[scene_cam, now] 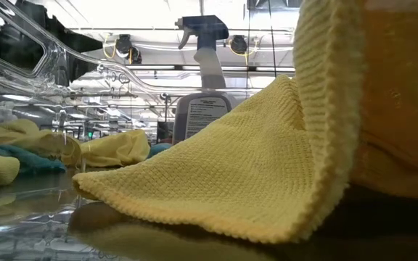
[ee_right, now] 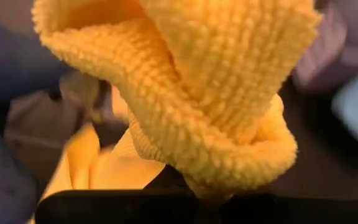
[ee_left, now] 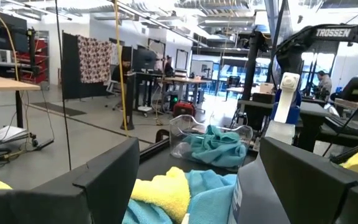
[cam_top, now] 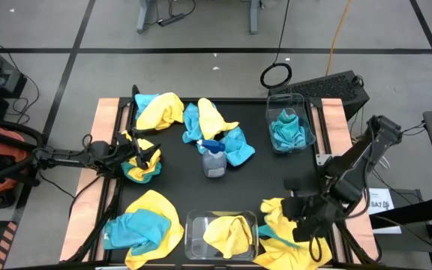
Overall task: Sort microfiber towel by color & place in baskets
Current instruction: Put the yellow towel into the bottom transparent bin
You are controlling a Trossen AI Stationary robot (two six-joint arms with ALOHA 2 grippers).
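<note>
Yellow and teal microfiber towels lie in bunches on the black table. My left gripper is open, over a small yellow-and-teal bunch near the left edge; whether it touches the bunch cannot be told. My right gripper is shut on a yellow towel at the near right corner. One clear basket at the far right holds teal towels. The other basket, at the near edge, holds a yellow towel. My right gripper holds a bunched fold of the yellow towel, which rises between the fingers and curls over in front of the wrist camera. Several layers are gathered in the hold. The gripper's own body hides the pads. The rest of the towel lies on the table.
A clear spray bottle with a blue trigger stands at the table's middle, among teal and yellow towels. More bunches lie at the far left and near left. Bare black table shows between the bottle and the right arm.
</note>
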